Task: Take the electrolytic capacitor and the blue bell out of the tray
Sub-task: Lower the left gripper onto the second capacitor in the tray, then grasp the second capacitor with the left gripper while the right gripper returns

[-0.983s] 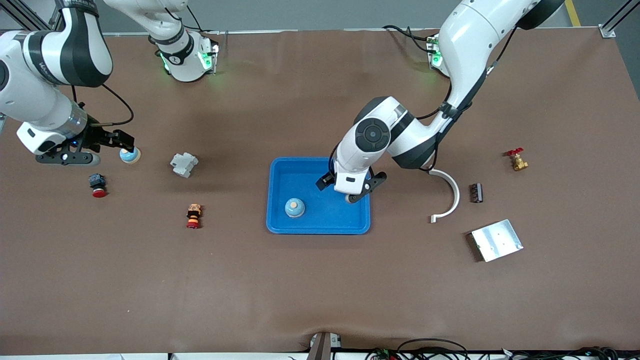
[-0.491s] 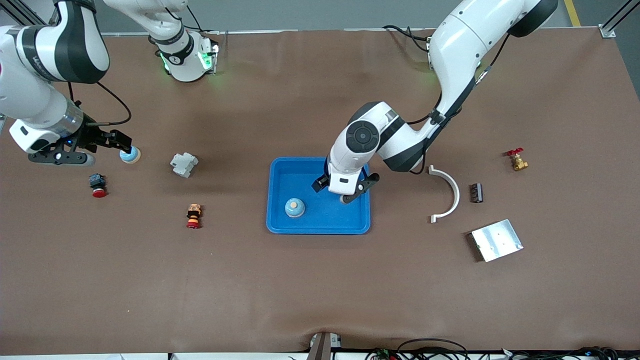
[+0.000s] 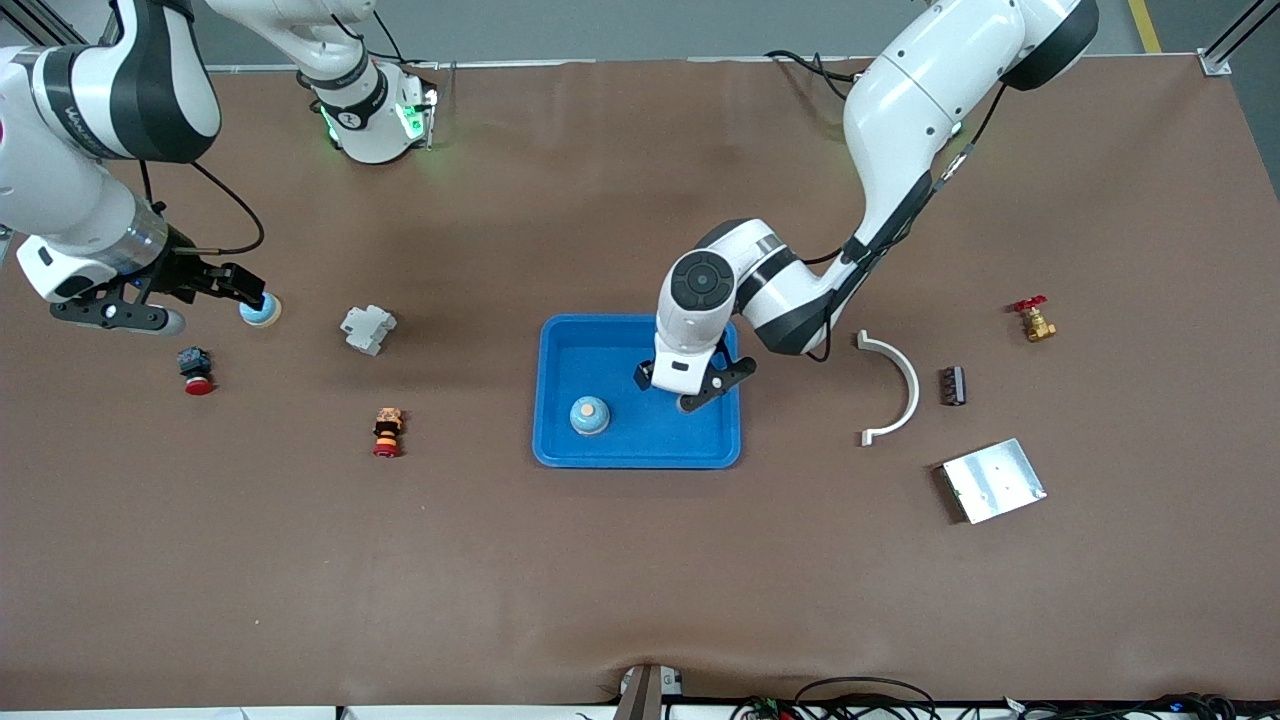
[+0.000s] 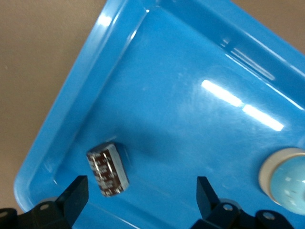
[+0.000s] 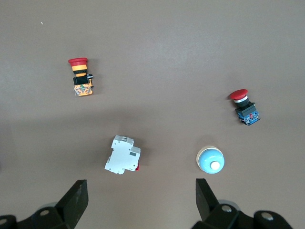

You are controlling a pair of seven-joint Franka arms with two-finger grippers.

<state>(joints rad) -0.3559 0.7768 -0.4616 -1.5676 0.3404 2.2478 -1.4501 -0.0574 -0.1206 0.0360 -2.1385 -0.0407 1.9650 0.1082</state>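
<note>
A blue tray (image 3: pixel 636 461) sits mid-table. Inside it rests a pale blue bell (image 3: pixel 589 415), which the left wrist view catches at its edge, bell (image 4: pixel 287 179). A brown capacitor (image 4: pixel 107 169) lies on its side in a tray (image 4: pixel 86 71) corner. My left gripper (image 3: pixel 684 391) hovers open over that corner, left gripper (image 4: pixel 139 198) empty, the capacitor close to one finger. A second pale blue bell (image 3: pixel 260 311) stands on the table at the right arm's end. Beside it hangs my right gripper (image 3: pixel 203 300), open and empty, right gripper (image 5: pixel 141 200) with that bell (image 5: pixel 211 160) outside its fingers.
Near the second bell are a white breaker (image 3: pixel 367 329), a red push button (image 3: pixel 196 371) and an orange-red stop button (image 3: pixel 387 431). Toward the left arm's end lie a white curved piece (image 3: pixel 896 386), a small black part (image 3: pixel 952 386), a metal plate (image 3: pixel 993 480) and a red-handled valve (image 3: pixel 1033 319).
The left arm's wrist has swung a little toward the right arm's end above the tray. The right gripper shifted slightly toward its table end. Both bells stayed put.
</note>
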